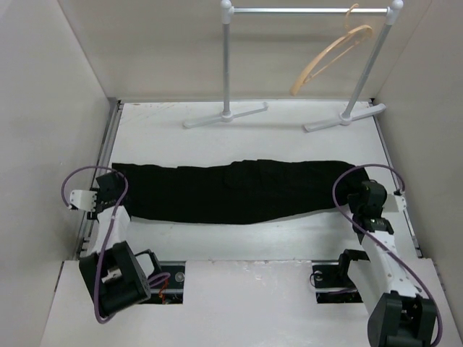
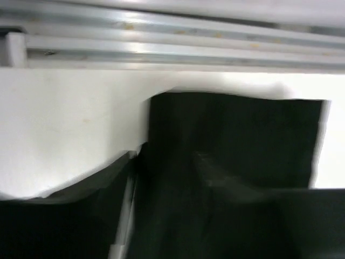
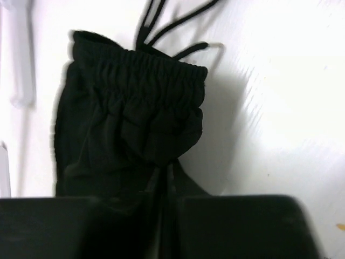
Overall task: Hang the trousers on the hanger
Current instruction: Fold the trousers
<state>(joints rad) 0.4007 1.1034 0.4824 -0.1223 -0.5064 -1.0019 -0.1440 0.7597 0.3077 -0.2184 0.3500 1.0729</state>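
The trousers point(image 1: 231, 191) lay flat in a long band across the table point(image 1: 289, 141), on the near side of the garment rail point(image 1: 311, 10) and well apart from it. The right gripper point(image 3: 164, 200) was pinched on bunched cloth just beside the elastic waistband point(image 3: 156, 70). The left gripper point(image 1: 108, 186) sat at the opposite end, and its jaws stood about half open. The hanger point(image 1: 333, 56) hung tilted on the rail, near its right end.
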